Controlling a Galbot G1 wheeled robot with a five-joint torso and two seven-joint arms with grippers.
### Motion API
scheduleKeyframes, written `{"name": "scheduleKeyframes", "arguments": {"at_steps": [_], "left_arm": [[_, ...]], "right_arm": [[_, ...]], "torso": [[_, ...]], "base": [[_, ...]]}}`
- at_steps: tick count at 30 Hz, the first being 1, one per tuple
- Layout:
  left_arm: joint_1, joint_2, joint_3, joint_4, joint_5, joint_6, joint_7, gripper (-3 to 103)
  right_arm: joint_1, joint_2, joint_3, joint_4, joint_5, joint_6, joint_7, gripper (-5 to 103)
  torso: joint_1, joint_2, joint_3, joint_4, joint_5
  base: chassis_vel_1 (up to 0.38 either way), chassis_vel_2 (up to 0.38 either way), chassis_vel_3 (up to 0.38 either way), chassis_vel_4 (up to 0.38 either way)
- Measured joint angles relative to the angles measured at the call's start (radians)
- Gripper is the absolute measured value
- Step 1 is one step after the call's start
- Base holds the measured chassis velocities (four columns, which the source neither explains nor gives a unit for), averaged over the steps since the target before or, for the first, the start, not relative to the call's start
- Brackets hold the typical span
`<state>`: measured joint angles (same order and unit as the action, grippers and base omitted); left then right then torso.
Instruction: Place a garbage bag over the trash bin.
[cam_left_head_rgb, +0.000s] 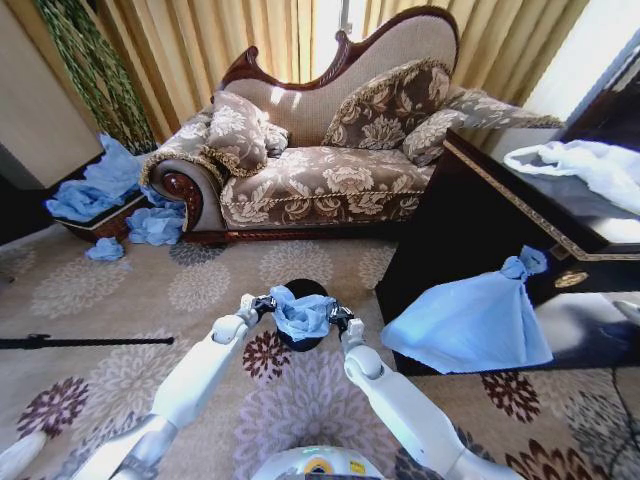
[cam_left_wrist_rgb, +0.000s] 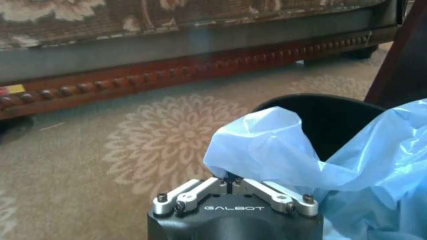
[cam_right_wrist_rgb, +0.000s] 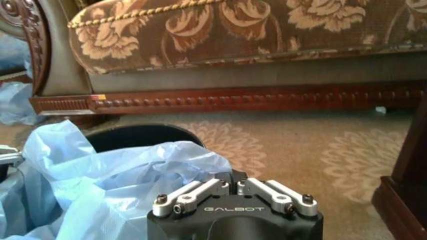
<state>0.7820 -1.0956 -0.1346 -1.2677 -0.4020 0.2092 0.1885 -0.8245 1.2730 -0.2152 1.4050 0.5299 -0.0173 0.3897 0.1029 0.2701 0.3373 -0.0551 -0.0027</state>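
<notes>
Head view: garbage bag (cam_left_head_rgb: 302, 312) bunched over trash bin (cam_left_head_rgb: 300, 340) on the carpet, left tool (cam_left_head_rgb: 263, 303) at 9 o'clock, right tool (cam_left_head_rgb: 337, 318) at 3.
Left wrist: left tool (cam_left_wrist_rgb: 231, 181) pinches bag edge.
Right wrist: right tool (cam_right_wrist_rgb: 233, 181) pinches bag.

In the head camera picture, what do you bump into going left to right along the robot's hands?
Left gripper → garbage bag over the trash bin → right gripper → knotted blue bag.
</notes>
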Motion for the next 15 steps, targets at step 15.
{"name": "scheduleKeyframes", "arguments": {"at_steps": [15], "left_arm": [[0.028, 0.044, -0.044, -0.002, -0.025, -0.011, -0.004, 0]], "right_arm": [[0.043, 0.021, -0.021, -0.038, 0.001, 0.008, -0.019, 0]], "torso": [[0.0, 0.0, 0.0, 0.0002, 0.0]], "base": [[0.0, 0.0, 0.0, 0.0]]}}
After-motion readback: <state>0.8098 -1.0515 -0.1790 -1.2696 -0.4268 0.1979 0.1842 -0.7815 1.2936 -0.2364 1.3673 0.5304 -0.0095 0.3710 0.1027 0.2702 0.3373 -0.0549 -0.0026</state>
